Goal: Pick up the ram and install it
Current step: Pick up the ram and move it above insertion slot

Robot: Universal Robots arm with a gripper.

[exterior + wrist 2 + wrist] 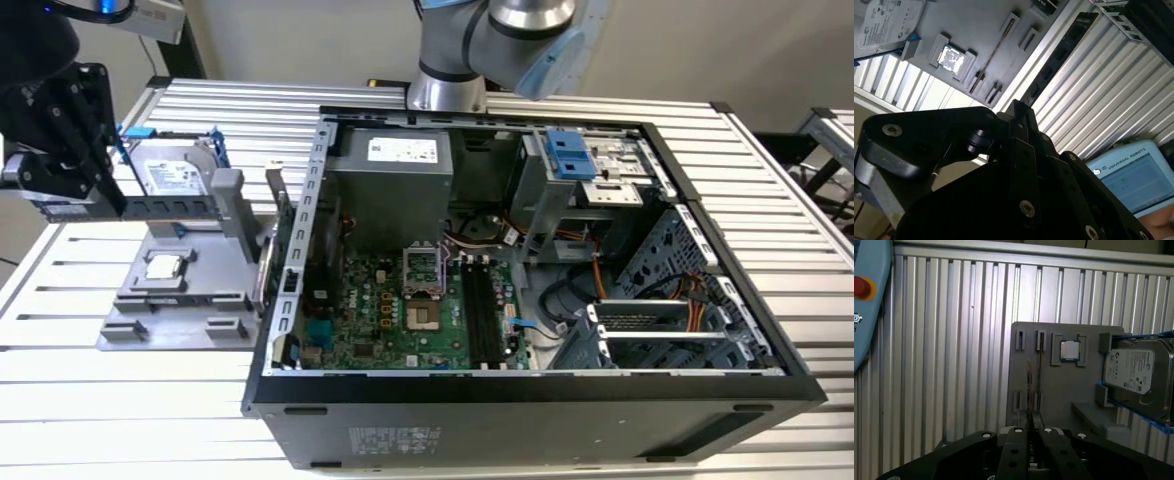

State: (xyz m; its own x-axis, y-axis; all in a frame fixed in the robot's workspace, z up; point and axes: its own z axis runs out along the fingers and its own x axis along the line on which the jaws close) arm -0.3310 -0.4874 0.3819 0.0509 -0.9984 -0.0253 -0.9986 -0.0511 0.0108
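The ram is a long thin stick with dark chips, hanging level above the grey parts tray at the exterior view's left. My black gripper is shut on the middle of it. The first wrist view shows the ram edge-on as a thin line running out from the shut fingertips over the tray. The open computer case lies in the middle of the table, and the black memory slots on its green motherboard are bare.
On the tray sit a small silver processor and a silver hard drive in a blue frame. The arm's base stands behind the case. A teach pendant lies off the ribbed table.
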